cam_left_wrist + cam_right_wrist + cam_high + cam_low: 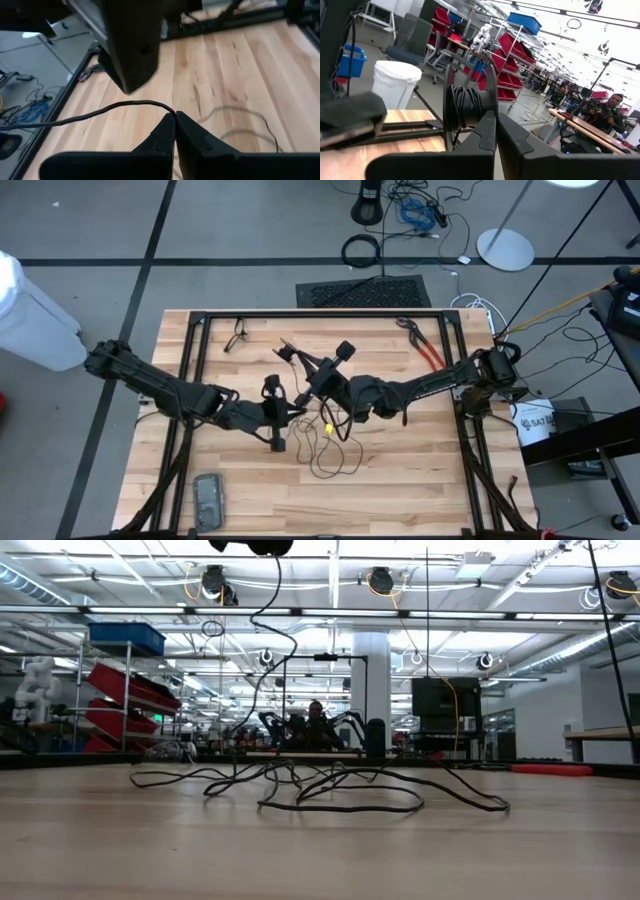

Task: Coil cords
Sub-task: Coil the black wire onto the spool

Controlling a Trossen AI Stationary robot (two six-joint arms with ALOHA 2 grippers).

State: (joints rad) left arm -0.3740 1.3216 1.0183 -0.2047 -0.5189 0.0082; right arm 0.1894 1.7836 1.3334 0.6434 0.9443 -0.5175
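Pinching the cord (125, 106) between closed fingertips, the left pincer (175, 119) hangs over the middle of the wooden worktop (420, 480). From that grip the cord runs up and off to one side, while the rest lies in loose, tangled loops on the boards, seen sprawling low across the worktop (330, 790). Just beside it, the right pincer (496, 125) is closed too, raised above the worktop, a black spool wound with cord held in it.
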